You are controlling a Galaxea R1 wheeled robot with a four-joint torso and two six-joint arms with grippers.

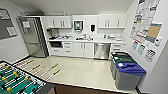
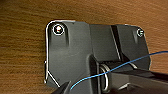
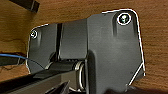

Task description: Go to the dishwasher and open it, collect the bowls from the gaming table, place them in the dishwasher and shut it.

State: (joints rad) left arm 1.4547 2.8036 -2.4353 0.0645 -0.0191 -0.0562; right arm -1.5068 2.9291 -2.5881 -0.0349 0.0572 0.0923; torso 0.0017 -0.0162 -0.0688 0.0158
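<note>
Stainless steel is marking your target: the dishwasher (image 1: pixel 102 50) is sitting shut under the bench (image 1: pixel 100 40) on the far wall, right of the sink, well apart from you across the pale floor (image 1: pixel 80 70). You are standing by the foosball table (image 1: pixel 17 81), so I judge you are driving toward the dishwasher. Steer clear of the bins (image 1: pixel 126 70). Whether either end effector is open, I cannot tell.
</note>
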